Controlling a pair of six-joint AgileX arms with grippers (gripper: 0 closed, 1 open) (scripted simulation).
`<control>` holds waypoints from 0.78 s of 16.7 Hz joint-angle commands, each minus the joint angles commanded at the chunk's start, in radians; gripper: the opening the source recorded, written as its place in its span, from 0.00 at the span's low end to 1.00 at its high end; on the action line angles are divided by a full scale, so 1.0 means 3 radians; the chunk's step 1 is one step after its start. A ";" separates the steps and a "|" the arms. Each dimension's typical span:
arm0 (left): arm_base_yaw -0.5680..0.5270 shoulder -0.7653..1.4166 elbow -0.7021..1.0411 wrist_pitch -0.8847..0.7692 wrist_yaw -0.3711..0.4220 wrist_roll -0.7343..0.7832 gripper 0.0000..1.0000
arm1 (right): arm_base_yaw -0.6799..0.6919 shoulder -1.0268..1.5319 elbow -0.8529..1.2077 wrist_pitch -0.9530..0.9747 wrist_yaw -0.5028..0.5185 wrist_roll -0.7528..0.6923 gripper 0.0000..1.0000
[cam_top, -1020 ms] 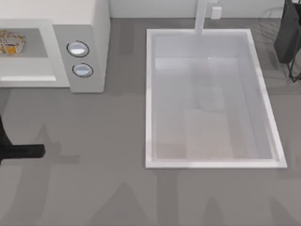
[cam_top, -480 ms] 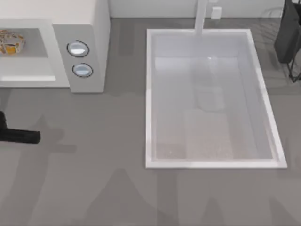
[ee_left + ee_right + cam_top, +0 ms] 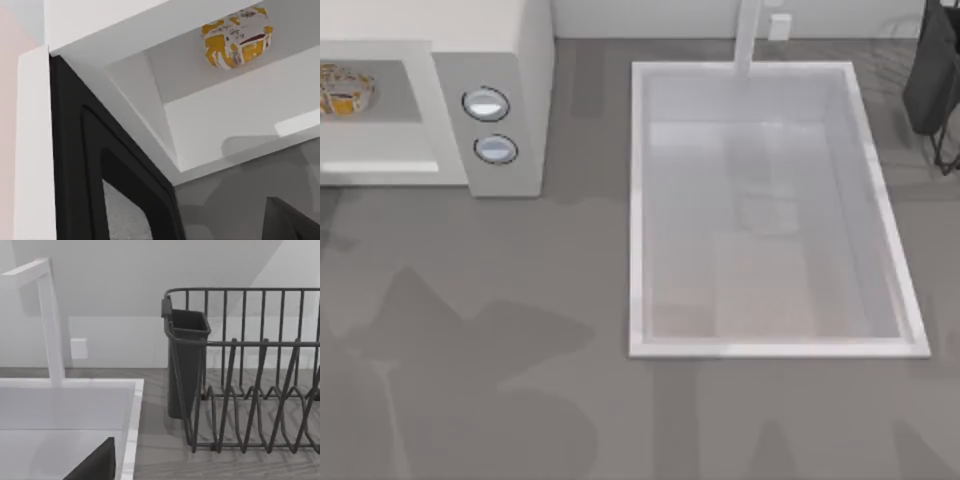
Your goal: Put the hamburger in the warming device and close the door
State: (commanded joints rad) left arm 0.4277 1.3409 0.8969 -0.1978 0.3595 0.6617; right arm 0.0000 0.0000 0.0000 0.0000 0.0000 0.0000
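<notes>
The hamburger (image 3: pixel 344 88) sits inside the warming device (image 3: pixel 490 60), on the grey cavity floor at the top view's far left; the left wrist view shows it (image 3: pixel 237 36) resting there alone, nothing gripping it. So the first half of the task looks done. The door (image 3: pixel 100 165) stands open — its dark inner frame and window fill the near side of the left wrist view, swung out from the cavity's edge.

What has changed: a second ago the left arm's dark tip lay over the worktop (image 3: pixel 520 330) in front of the microwave at the top view's left edge, and it has since slid out of that frame, leaving only a shadow. From its camera it now seems to sit close beside the open door, probably lining up to push it shut, though I cannot tell whether its gripper is spread or clenched.

The right arm is parked by the sink (image 3: pixel 760 70) and dish rack (image 3: pixel 250 370).
</notes>
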 joint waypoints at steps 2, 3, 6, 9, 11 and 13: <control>0.0609 0.0512 0.0606 -0.0548 0.0375 0.0315 0.00 | 0.0000 0.0000 0.0000 0.0000 0.0000 0.0000 1.00; 0.0888 0.0719 0.0863 -0.0800 0.0526 0.0445 0.00 | 0.0000 0.0000 0.0000 0.0000 0.0000 0.0000 1.00; 0.1584 0.1151 0.1416 -0.1425 0.0833 0.0715 0.00 | 0.0000 0.0000 0.0000 0.0000 0.0000 0.0000 1.00; 0.1988 0.1371 0.1651 -0.1805 0.0993 0.0844 0.00 | 0.0000 0.0000 0.0000 0.0000 0.0000 0.0000 1.00; 0.2081 0.1411 0.1673 -0.1896 0.1045 0.0883 0.00 | 0.0000 0.0000 0.0000 0.0000 0.0000 0.0000 1.00; 0.2081 0.1411 0.1673 -0.1896 0.1045 0.0883 0.00 | 0.0000 0.0000 0.0000 0.0000 0.0000 0.0000 1.00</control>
State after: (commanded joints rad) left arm 1.0521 1.7642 1.3989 -0.7668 0.6731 0.9265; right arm 0.0000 0.0000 0.0000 0.0000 0.0000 0.0000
